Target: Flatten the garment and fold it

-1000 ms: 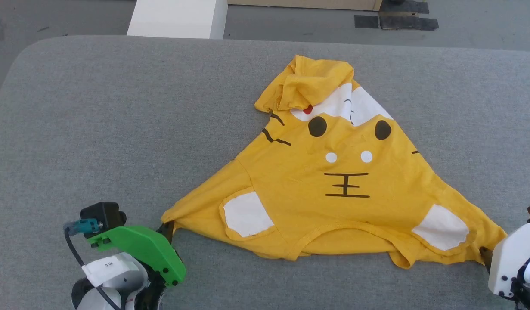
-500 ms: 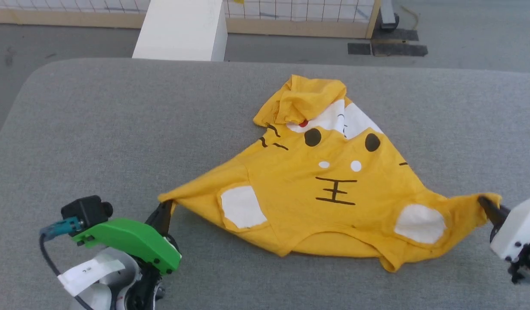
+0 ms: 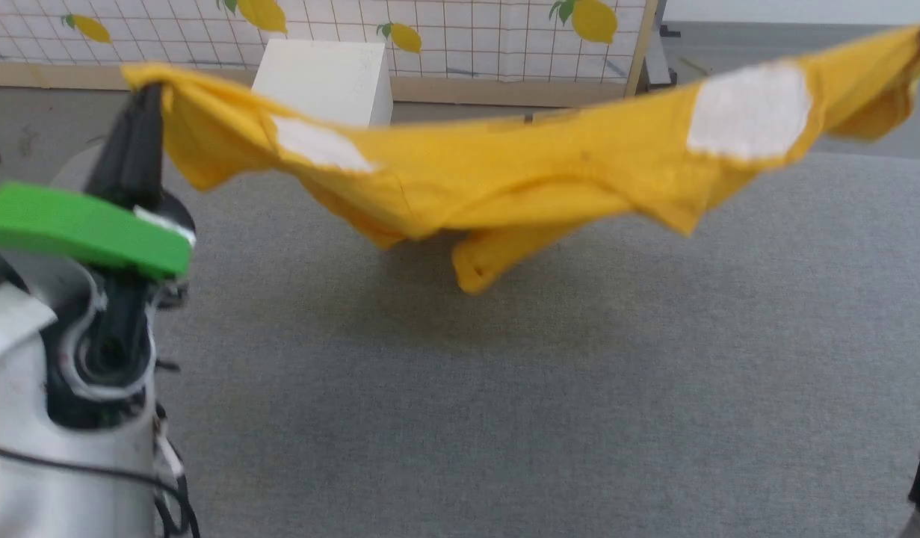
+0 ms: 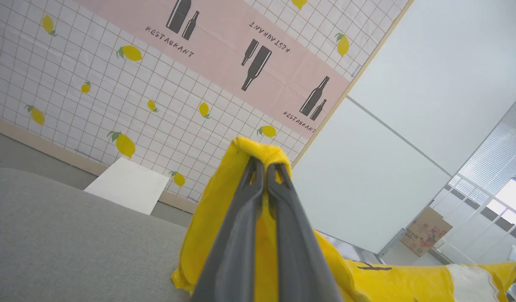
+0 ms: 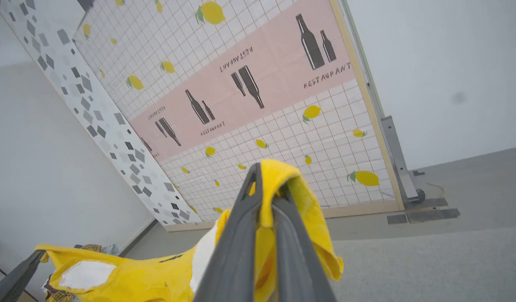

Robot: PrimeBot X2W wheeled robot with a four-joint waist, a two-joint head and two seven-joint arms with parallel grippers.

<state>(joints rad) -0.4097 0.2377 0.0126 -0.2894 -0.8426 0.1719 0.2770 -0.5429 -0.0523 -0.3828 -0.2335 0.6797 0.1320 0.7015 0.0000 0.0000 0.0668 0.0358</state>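
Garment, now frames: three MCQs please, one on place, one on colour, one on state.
1. Where is the garment?
A) spread flat on the table
B) strung between left pincer and right pincer
C) draped over the box

2. Colour of its sleeve patches?
A) white
B) blue
C) black

3. The left pincer is:
A) open
B) shut on nothing
C) shut on the garment

Key:
1 B, the head view shows it slung up from one pincer across to the other.
2 A, both patches read white against the yellow.
3 C, the left wrist view shows its fingers closed with yellow cloth pinched at the tips.
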